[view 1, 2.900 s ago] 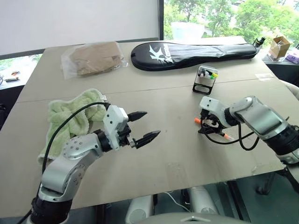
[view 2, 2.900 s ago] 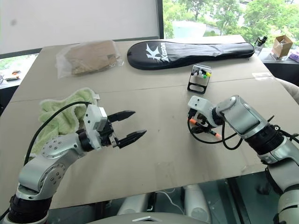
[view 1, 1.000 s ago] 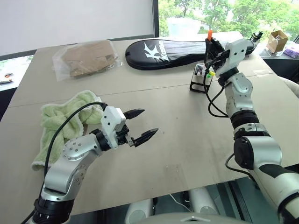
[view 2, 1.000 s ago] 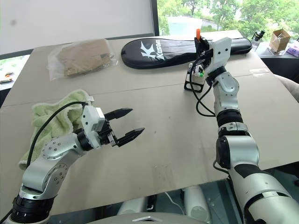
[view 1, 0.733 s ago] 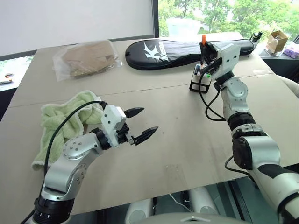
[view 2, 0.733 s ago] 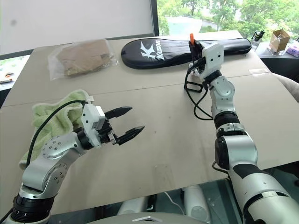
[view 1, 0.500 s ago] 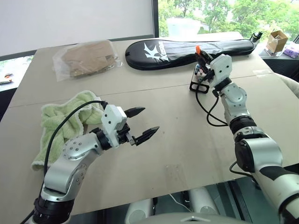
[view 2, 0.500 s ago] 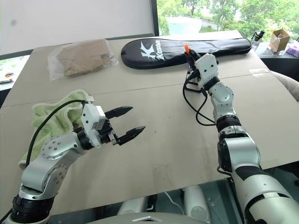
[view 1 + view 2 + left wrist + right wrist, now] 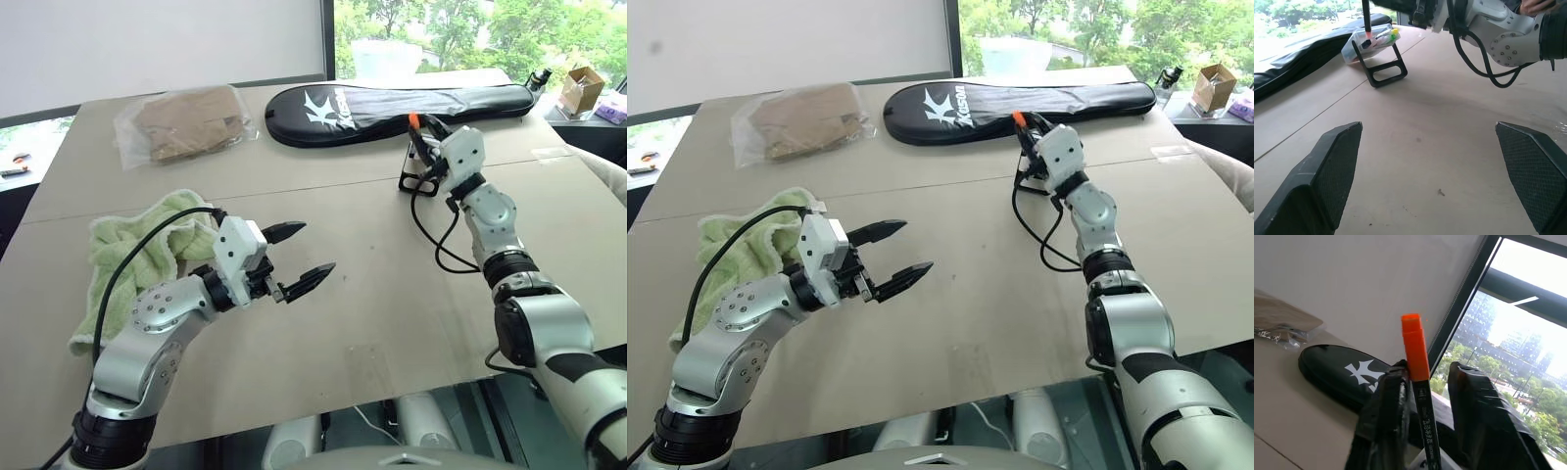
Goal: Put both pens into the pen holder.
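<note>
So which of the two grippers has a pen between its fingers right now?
The right gripper, up at the pen holder: the orange-capped pen stands upright between its fingers. The left gripper hangs open over bare table with nothing in it.

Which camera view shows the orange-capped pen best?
The right wrist view: the pen stands upright between the right gripper fingers. The left wrist view shows its lower end entering the holder; the eye views show the cap.
</note>
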Tool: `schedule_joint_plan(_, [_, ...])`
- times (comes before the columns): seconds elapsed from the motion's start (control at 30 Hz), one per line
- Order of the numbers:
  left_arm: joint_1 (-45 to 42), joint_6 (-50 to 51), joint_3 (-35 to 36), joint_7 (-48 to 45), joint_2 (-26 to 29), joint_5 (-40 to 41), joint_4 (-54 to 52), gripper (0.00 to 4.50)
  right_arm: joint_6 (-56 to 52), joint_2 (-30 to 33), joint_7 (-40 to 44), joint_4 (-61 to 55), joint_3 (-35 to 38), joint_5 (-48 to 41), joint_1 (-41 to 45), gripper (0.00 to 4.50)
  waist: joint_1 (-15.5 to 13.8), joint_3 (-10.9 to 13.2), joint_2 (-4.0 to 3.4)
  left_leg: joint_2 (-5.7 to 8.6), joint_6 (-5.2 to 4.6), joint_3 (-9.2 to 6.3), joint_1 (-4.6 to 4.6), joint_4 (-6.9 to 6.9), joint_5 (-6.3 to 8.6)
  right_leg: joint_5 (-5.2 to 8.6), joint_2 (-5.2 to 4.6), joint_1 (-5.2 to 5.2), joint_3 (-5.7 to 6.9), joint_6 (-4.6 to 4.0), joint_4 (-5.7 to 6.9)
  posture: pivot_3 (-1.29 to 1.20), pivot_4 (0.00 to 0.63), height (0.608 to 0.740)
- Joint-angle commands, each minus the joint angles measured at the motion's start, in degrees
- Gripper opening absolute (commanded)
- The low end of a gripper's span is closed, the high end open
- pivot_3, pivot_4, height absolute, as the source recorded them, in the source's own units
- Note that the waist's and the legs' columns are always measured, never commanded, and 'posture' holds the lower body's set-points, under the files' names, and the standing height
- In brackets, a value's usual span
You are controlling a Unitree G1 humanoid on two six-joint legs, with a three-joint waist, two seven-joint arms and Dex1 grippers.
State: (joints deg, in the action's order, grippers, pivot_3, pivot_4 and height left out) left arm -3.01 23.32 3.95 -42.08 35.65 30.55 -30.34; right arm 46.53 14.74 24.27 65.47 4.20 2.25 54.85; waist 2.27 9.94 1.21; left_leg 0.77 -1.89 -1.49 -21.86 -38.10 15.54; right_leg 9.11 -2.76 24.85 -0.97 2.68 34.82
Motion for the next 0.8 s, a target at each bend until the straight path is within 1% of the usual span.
schedule_joint_plan(0.03, [-0.4, -0.5, 0.1, -0.1, -0.2, 0.1, -1.5, 4.5, -0.2, 0.5, -0.8, -2.7, 0.7, -1.3, -0.1, 3.04, 0.1, 0.0, -0.01, 0.0, 0.0, 0.01, 0.0, 0.0, 0.0, 0.0, 0.0, 0.01, -0.01, 0.01, 0.0, 0.0, 0.15, 0.74])
schedule_joint_plan(0.07, [-0.4, -0.5, 0.0, -0.1, -0.2, 0.1, -1.5, 4.5, -0.5, 0.4, -1.3, -3.2, 0.9, -1.4, -0.3, 3.23, 0.2, 0.0, -0.01, 0.0, 0.0, 0.01, 0.0, 0.0, 0.0, 0.0, 0.0, 0.01, -0.01, 0.01, 0.0, 0.0, 0.15, 0.74])
schedule_joint_plan(0.1, [-0.5, -0.5, -0.1, -0.1, -0.3, 0.1, -1.5, 4.5, -0.9, 0.3, -1.4, -3.7, 1.0, -1.7, -0.4, 4.11, 0.2, 0.0, -0.01, -0.01, 0.0, 0.04, 0.01, 0.0, 0.0, -0.02, 0.01, 0.01, -0.03, 0.03, 0.0, 0.0, 0.15, 0.74])
schedule_joint_plan(0.13, [-0.6, -0.5, -0.2, -0.1, -0.3, 0.1, -1.4, 4.5, -1.5, 0.2, -1.6, -4.0, 1.1, -1.9, -0.5, 4.23, 0.2, 0.0, -0.01, -0.02, 0.0, 0.03, 0.02, 0.0, 0.0, -0.02, 0.02, 0.01, -0.03, 0.04, 0.0, 0.0, 0.15, 0.74])
schedule_joint_plan(0.17, [-0.7, -0.5, -0.2, -0.1, -0.4, 0.1, -1.3, 4.5, -2.3, 0.2, -2.4, -4.4, 1.2, -1.8, -0.5, 4.46, 0.2, 0.0, -0.01, -0.02, 0.0, 0.02, 0.02, 0.0, 0.0, -0.02, 0.02, 0.01, -0.02, 0.04, 0.01, 0.0, 0.15, 0.74])
schedule_joint_plan(0.3, [-1.0, -0.4, -0.4, -0.2, -0.5, 0.0, -1.2, 4.5, -6.3, 0.0, -3.0, -7.5, 1.7, -3.1, -1.1, 4.46, 0.1, 0.0, -0.01, -0.02, 0.0, 0.01, 0.01, 0.0, 0.0, -0.03, 0.02, 0.01, 0.0, 0.04, 0.01, 0.0, 0.15, 0.74])
schedule_joint_plan(0.37, [-1.0, -0.4, -0.3, -0.2, -0.5, 0.1, -1.1, 4.5, -9.5, 0.1, -1.6, -11.6, 1.7, -4.5, -2.4, 4.46, 0.1, 0.0, -0.01, -0.01, 0.0, 0.01, 0.0, 0.0, 0.0, -0.03, 0.01, 0.01, -0.01, 0.05, 0.0, 0.0, 0.15, 0.74])
schedule_joint_plan(0.47, [-1.0, -0.2, 0.1, 0.4, -0.8, 0.4, -0.9, 4.5, -22.0, 1.3, 8.0, -29.0, 1.0, -13.0, -9.4, 4.46, -0.2, 0.0, -0.01, -0.02, -0.01, -0.07, -0.03, 0.0, 0.0, -0.03, 0.0, 0.01, 0.06, 0.05, -0.01, 0.0, 0.15, 0.74])
schedule_joint_plan(0.53, [-1.0, 0.2, 0.7, 0.9, -1.2, 1.1, -0.8, 4.5, -29.2, 2.9, 10.5, -38.7, 0.0, -15.2, -13.6, 4.46, -0.5, 0.0, -0.03, -0.03, -0.01, -0.14, -0.06, 0.0, 0.01, -0.02, -0.01, 0.01, 0.11, 0.06, -0.01, 0.0, 0.15, 0.74])
schedule_joint_plan(0.67, [-0.5, 1.2, 2.5, 3.3, -2.1, 1.4, -1.0, 4.5, -50.9, 9.8, 11.1, -63.5, 1.1, -21.7, -27.0, 4.46, -1.3, 0.0, -0.05, -0.02, -0.03, -0.12, -0.09, 0.0, 0.02, -0.02, -0.06, 0.02, 0.12, 0.07, -0.03, 0.0, 0.15, 0.74])
schedule_joint_plan(0.8, [-1.0, 1.9, 3.3, 5.1, -3.3, 2.4, -1.3, 4.5, -60.7, 14.5, 9.0, -73.9, 4.2, -24.7, -33.7, 4.46, -1.5, 0.0, -0.07, -0.02, -0.04, -0.04, -0.06, -0.03, 0.02, 0.04, -0.02, 0.02, 0.1, 0.01, -0.04, 0.0, 0.15, 0.74])
